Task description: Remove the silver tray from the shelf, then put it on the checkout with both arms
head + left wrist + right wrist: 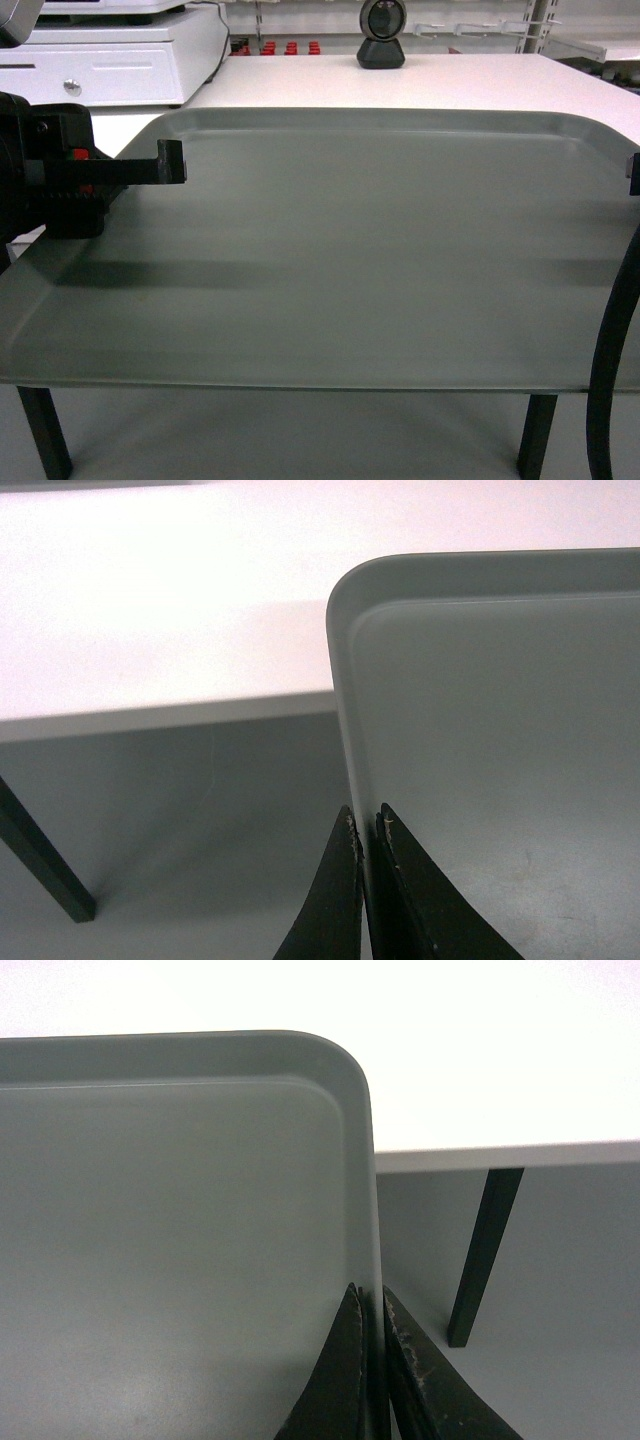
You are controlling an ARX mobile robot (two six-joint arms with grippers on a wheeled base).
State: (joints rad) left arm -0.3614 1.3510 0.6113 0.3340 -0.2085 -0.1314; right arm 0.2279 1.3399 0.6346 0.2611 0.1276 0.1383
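Tray (350, 250) rim pinched in each claw (366, 825)

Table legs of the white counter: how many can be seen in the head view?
2. One black leg stands at the lower left under the silver tray, the other leg at the lower right. Further legs may be hidden behind the tray.

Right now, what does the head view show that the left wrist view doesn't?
Only the head view shows the scanner at the back of the checkout, a white cash drawer, and the tray's full width. Only the left wrist view shows the left gripper pinching the rim, one finger on each side. Both show the silver tray with its far end over the counter and its near part past the edge.
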